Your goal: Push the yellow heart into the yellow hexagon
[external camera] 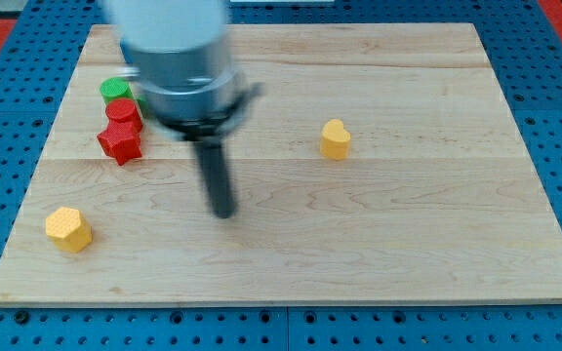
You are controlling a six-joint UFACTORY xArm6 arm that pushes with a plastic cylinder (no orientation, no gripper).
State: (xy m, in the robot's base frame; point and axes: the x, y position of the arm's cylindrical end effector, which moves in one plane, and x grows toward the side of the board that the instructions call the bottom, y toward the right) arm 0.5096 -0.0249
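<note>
The yellow heart (336, 138) lies on the wooden board right of the middle. The yellow hexagon (68, 229) lies near the board's lower left corner, far from the heart. My tip (223, 212) is moving low over the board between them, left of and below the heart and well to the right of the hexagon. It touches no block. The rod and the arm above it look blurred.
A green block (116, 90), a red block (124, 114) and a red star-shaped block (120, 143) cluster at the board's upper left, partly beside the arm's body. The wooden board (427, 244) lies on a blue pegboard table.
</note>
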